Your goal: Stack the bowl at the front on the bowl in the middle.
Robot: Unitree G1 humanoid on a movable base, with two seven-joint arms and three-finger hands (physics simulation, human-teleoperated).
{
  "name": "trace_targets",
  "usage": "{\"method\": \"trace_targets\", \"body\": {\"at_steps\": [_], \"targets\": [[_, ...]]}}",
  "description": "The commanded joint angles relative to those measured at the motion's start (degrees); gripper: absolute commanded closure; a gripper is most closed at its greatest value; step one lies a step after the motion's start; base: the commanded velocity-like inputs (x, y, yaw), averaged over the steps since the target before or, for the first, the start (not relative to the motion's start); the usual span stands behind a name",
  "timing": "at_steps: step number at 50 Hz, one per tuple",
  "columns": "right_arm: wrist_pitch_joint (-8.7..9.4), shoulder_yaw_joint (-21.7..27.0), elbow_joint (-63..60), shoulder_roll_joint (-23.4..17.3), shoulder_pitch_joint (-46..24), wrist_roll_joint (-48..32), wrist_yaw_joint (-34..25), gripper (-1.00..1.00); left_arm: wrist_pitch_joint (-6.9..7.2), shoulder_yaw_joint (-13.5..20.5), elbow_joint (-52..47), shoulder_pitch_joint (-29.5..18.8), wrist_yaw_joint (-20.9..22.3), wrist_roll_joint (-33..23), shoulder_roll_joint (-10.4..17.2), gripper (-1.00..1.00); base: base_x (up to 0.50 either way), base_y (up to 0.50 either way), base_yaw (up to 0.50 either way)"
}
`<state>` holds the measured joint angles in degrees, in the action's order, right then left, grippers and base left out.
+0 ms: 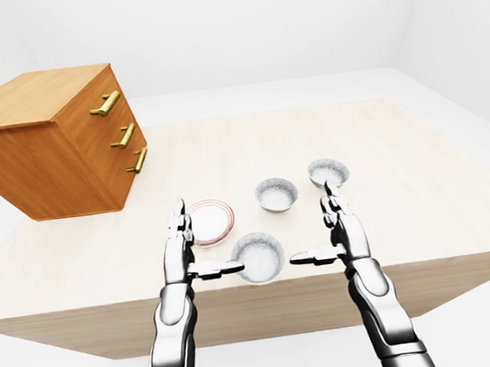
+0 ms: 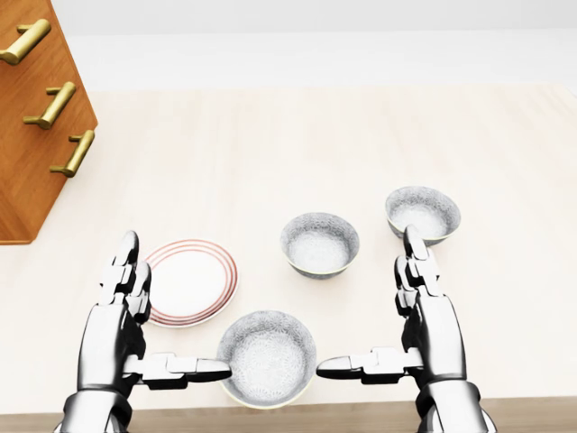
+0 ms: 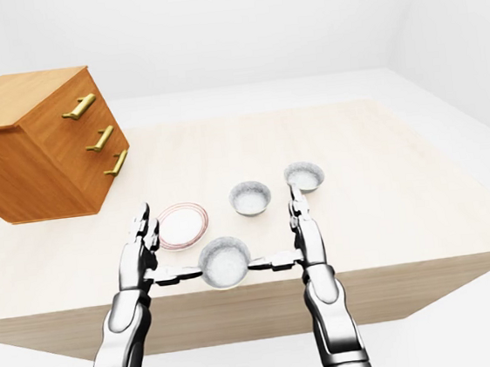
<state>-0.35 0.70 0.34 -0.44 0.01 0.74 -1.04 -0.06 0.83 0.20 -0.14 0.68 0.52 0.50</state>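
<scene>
Three grey speckled bowls stand on the pale wooden table [image 2: 270, 135]. The nearest bowl [image 2: 267, 357] is at the bottom of the head view, close to the table's edge. The middle bowl [image 2: 319, 244] sits above it and slightly right. A third bowl [image 2: 422, 214] stands further to the upper right. My left hand [image 2: 171, 311] is open at the left of the nearest bowl, its thumb pointing at the rim. At the right of that bowl my right hand [image 2: 365, 302] mirrors it, open too. Both thumb tips reach the rim; I cannot tell whether they touch it.
A white plate [image 2: 187, 281] with red rings lies left of the bowls, under my left hand's fingers [image 2: 126, 262]. A wooden chest of drawers [image 2: 36, 117] with brass handles fills the top left. The table's edge runs just below the nearest bowl.
</scene>
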Motion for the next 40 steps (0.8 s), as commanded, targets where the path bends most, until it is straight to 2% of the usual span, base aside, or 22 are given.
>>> {"method": "trace_targets", "body": {"at_steps": [1,2,5,6,8,12,15,16,20,22,24,29,35,40], "targets": [[-0.59,1.20,0.04,-0.55,0.19,1.32,-1.98,-1.00,-0.15,1.80,0.77,-0.67,0.82,0.85,0.73,-1.00,0.00,0.00,0.00],[-1.00,1.31,0.20,-0.56,0.13,1.37,-2.03,-1.00,0.25,1.94,0.71,-0.79,0.70,1.04,0.71,-1.00,0.00,0.00,0.00],[-1.36,1.30,0.65,-0.55,0.09,1.45,-2.25,-1.00,0.14,2.02,0.64,-0.88,0.49,1.05,0.74,-1.00,0.00,0.00,0.00],[-1.90,1.23,1.12,-0.56,0.02,1.12,-2.14,-1.00,-0.13,2.04,0.93,-0.97,0.43,0.99,0.77,-1.00,0.00,0.00,0.00],[-1.63,1.00,0.73,-0.51,0.19,1.10,-2.40,-1.00,-0.80,2.10,1.83,-1.18,0.35,0.86,0.84,-1.00,0.00,0.00,0.00],[-1.68,0.89,0.21,-0.47,0.40,1.08,-2.68,-1.00,-0.80,1.98,1.32,-0.99,0.13,0.47,0.86,-1.00,0.00,0.00,0.00],[-2.38,0.96,0.37,-0.49,0.60,1.37,-3.11,-1.00,-1.57,1.98,1.87,-1.01,0.09,0.22,0.89,-1.00,0.00,0.00,0.00],[-1.85,0.90,-0.25,-0.45,0.72,1.41,-3.12,-1.00,-1.73,1.96,1.90,-0.99,0.04,0.09,0.89,-1.00,0.00,0.00,0.00],[-1.60,0.92,-1.11,-0.44,0.98,1.67,-3.37,-1.00,-1.66,1.79,1.22,-0.68,-0.07,-0.24,0.82,-1.00,0.00,0.00,0.00],[-1.59,0.91,-1.29,-0.45,1.07,1.69,-3.48,-1.00,-1.18,1.71,0.56,-0.53,-0.11,-0.31,0.77,-1.00,0.20,0.00,0.00],[-1.63,0.88,-1.23,-0.39,1.13,1.80,-3.57,-1.00,-1.70,1.87,1.24,-0.77,-0.07,-0.28,0.84,-1.00,0.23,0.00,0.00],[-1.41,0.80,-1.64,-0.33,1.28,1.92,-3.72,-1.00,-1.32,1.85,0.33,-0.50,-0.17,-0.44,0.83,-1.00,0.26,0.00,0.00],[-0.79,0.76,-2.20,-0.28,1.31,2.19,-3.79,-1.00,-1.71,1.92,0.50,-0.50,-0.19,-0.72,0.90,-1.00,0.28,0.00,0.00],[-1.33,0.88,-1.45,-0.31,1.10,2.30,-3.84,-1.00,-2.05,1.95,0.91,-0.60,-0.17,-0.83,0.92,-1.00,0.28,0.00,0.00]]}}
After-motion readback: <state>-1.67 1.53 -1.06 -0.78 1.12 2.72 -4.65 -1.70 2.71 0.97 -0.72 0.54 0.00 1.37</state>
